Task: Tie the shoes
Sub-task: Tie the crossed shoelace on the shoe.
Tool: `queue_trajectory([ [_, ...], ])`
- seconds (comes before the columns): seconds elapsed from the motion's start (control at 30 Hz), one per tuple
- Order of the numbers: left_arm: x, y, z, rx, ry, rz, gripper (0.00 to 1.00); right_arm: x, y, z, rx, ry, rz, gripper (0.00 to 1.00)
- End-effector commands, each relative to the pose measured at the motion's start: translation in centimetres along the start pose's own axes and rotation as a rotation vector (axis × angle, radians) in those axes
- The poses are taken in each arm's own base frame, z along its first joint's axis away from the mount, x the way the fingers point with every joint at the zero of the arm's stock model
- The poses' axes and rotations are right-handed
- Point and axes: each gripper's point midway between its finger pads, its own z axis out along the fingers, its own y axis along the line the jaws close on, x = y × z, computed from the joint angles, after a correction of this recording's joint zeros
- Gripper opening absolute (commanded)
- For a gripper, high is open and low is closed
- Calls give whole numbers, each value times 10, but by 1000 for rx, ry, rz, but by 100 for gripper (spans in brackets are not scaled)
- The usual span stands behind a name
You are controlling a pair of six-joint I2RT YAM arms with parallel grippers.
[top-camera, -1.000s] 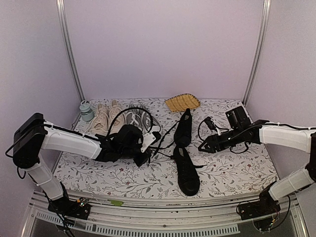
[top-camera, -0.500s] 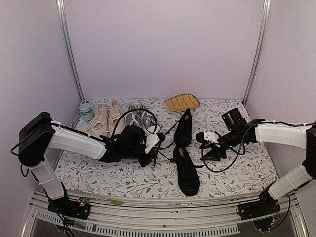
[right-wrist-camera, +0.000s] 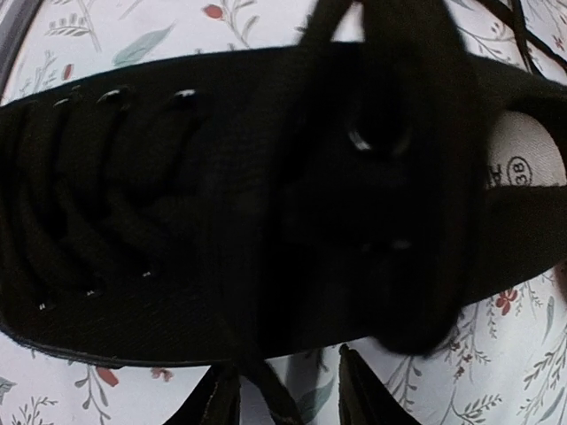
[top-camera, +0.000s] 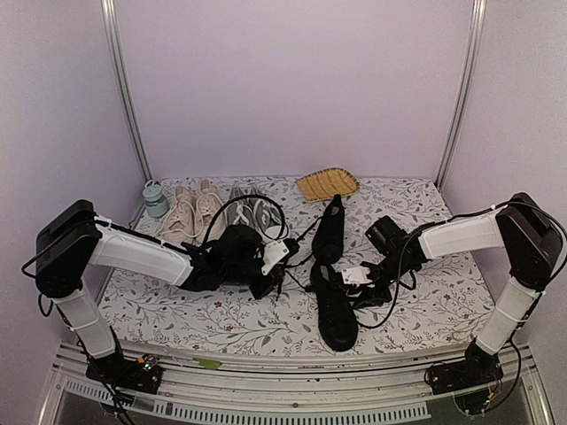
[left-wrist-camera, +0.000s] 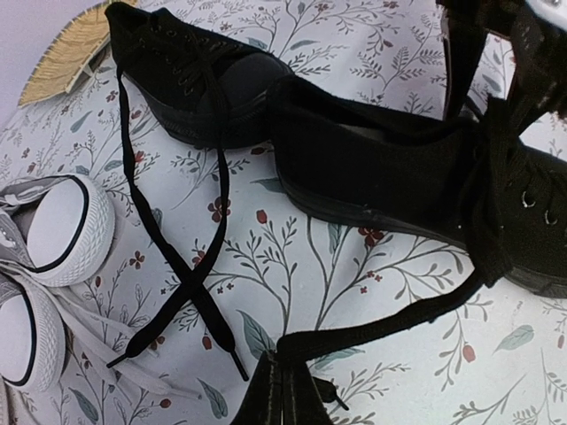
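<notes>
**Black lace held slack on the left, right fingers not yet on theirs**

Black low-top canvas sneakers sit mid-table on the floral-print cloth point(top-camera: 221, 323). The near sneaker point(top-camera: 337, 310) lies toe toward me and the far sneaker point(top-camera: 330, 228) lies just behind it.

My left gripper point(top-camera: 273, 258) is pinched tight on a flat black lace point(left-wrist-camera: 390, 320) that runs in a slack curve to the near sneaker. My right gripper point(top-camera: 357, 276) is low beside that sneaker. Its fingers are apart, with a thin strand running up between them, and nothing is pinched.

**Risks as I judge them**
- If the left arm pulls hard, the light sneaker could slide or roll before any knot forms.
- If the right fingers close now, they may catch the tongue or the wrong strand, since black on black gives little contrast.
- The far sneaker's loose crossed lace point(left-wrist-camera: 173, 266) trails close to my left fingertips and could snag.

**What each view shows**
- The overhead view shows both arms and both sneakers, but the laces vanish into dark clutter.
- The left wrist view shows the pinch and the slack lace clearly. It also shows the grey sneakers with white toe caps point(left-wrist-camera: 66, 226) lying close by.
- Only the right wrist view point(right-wrist-camera: 288, 400) shows the open gap and the strand inside it. It shows nothing of the left arm.
</notes>
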Motion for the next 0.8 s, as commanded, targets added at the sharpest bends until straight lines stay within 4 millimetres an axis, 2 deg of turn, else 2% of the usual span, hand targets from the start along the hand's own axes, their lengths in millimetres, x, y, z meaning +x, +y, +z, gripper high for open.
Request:
queue_trajectory([
  [0.0, -9, 0, 1, -10, -19, 23, 0, 9, -3, 13, -2, 96, -40, 31],
  [0.07, -9, 1, 0, -12, -18, 24, 0, 2, -5, 8, 11, 71, -48, 8],
  [0.1, -9, 1, 0, -13, -19, 24, 0, -2, -6, 3, 23, 58, -52, 2],
  [0.13, -8, 1, -1, -16, -17, 23, 0, -5, -7, -2, 38, 48, -54, 0],
  [0.23, -6, 6, -4, -39, -13, 22, 0, -6, -7, -25, 118, 55, -69, 0],
  [0.33, -3, 6, -9, -39, 3, 22, 0, 10, -9, -47, 210, 98, -58, 0],
  [0.5, 13, -2, -25, 8, 76, -15, 0, 49, -9, -76, 312, 189, 28, 0],
  [0.67, 51, 3, -36, -7, 244, -102, 0, 88, -3, -92, 347, 344, 93, 0],
  [0.77, 60, 1, -39, -2, 264, -121, 0, 107, -3, -100, 376, 375, 143, 0],
])
